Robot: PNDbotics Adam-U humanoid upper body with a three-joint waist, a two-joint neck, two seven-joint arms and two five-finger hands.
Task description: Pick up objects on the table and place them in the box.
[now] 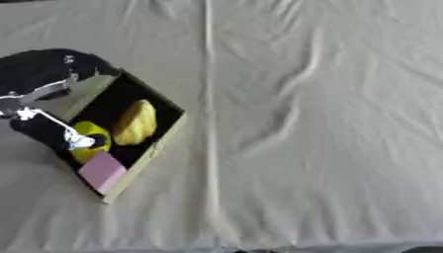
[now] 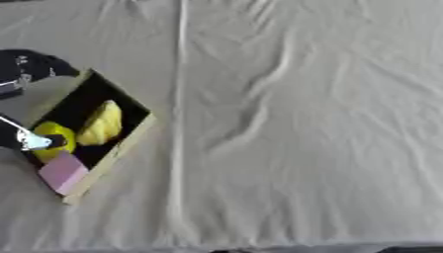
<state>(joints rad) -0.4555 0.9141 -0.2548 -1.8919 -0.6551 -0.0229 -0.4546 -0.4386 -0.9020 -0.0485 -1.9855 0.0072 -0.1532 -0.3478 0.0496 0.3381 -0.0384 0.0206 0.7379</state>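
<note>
Three items lie in the box (image 1: 160,148): a yellow round thing (image 1: 90,140), a larger yellow lumpy thing (image 1: 136,122) beside it, and a pink block (image 1: 102,170) at the near end. My left hand (image 1: 61,133) is over the box's left wall, fingers (image 1: 79,142) open at the yellow round thing, which sits low inside. Judgement: release step. My left hand is already open, so I should lift straight up, clear of the wall. Right hand not visible. Cloth-covered bench (image 1: 320,123) shows nothing else to collect.
</note>
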